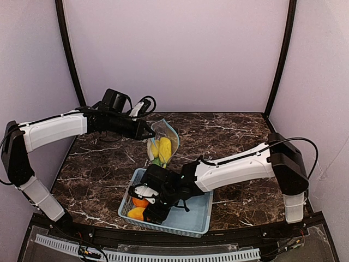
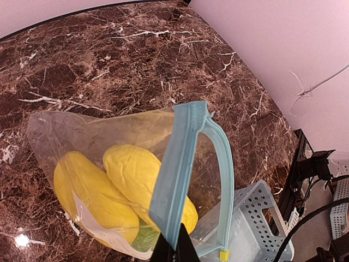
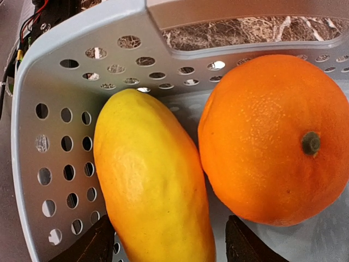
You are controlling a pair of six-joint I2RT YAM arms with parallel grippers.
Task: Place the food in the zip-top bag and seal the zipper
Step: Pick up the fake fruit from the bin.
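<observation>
My left gripper (image 1: 150, 131) (image 2: 174, 248) is shut on the light blue zipper (image 2: 180, 164) of the clear zip-top bag (image 2: 109, 131) (image 1: 165, 131) and holds its mouth open above the table. Inside the bag lie two yellow fruits (image 2: 90, 191) (image 2: 136, 169) and a green piece (image 2: 143, 240). My right gripper (image 1: 146, 204) (image 3: 169, 229) is down in the light blue basket (image 3: 54, 109). It is open, with its jaws on either side of a third yellow fruit (image 3: 152, 185). The right jaw is still apart from it. A round orange (image 3: 278, 142) lies touching that fruit.
The perforated basket (image 1: 191, 218) sits at the near edge of the dark marble table (image 1: 234, 136), just in front of the hanging bag. Pale walls close the table in at the back and on both sides.
</observation>
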